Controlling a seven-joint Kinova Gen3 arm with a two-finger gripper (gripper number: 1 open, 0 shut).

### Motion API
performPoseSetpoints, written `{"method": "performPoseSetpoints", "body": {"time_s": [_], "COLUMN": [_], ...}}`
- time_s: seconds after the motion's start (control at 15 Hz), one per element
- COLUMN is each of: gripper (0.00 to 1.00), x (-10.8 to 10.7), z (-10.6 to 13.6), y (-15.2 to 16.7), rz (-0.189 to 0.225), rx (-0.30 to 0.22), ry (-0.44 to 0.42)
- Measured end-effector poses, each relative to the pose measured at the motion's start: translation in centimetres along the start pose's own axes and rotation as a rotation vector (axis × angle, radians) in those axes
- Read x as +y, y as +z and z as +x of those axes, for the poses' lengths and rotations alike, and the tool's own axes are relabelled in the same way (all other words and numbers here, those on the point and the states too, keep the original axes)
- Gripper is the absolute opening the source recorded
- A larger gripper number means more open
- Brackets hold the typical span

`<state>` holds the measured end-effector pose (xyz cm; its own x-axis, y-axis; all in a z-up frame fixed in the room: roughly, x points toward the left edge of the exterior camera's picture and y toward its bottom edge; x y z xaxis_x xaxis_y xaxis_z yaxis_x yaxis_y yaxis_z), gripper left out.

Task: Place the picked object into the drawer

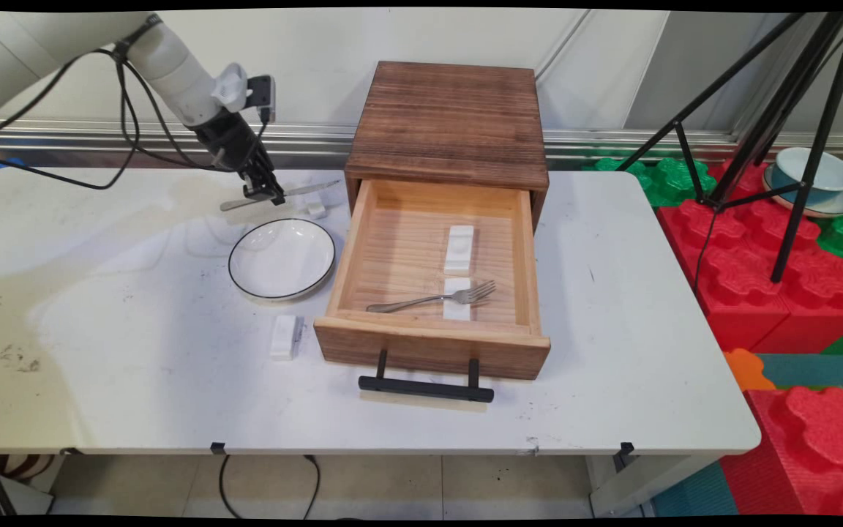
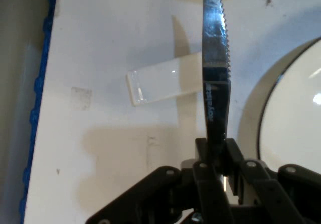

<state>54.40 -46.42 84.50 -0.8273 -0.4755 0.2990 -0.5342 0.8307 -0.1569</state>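
The hand [image 1: 264, 192] is black, on a white arm [image 1: 173, 62] trailing black cables [image 1: 125, 117]. The knife [image 2: 215, 73] is shiny silver with a saw-toothed edge. The plate [image 1: 282, 258] is white with a thin black rim line. The worktop [image 1: 121, 366] is white, with grey smudges at 9 o'clock. The drawer box [image 1: 451, 124] is dark brown, streaked with grain; its drawer [image 1: 429, 348] is pale wood with a black handle [image 1: 426, 386]. The fork [image 1: 432, 298] is silver, the rests [image 1: 459, 249] white.
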Motion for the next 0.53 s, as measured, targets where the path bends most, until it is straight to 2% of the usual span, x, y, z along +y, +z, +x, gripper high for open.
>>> {"method": "performPoseSetpoints", "body": {"time_s": [0.53], "gripper": [0.00], "x": [2.5], "z": [-0.6], "y": [-6.1], "rz": [-0.009], "rx": [0.027], "ry": [0.024]}}
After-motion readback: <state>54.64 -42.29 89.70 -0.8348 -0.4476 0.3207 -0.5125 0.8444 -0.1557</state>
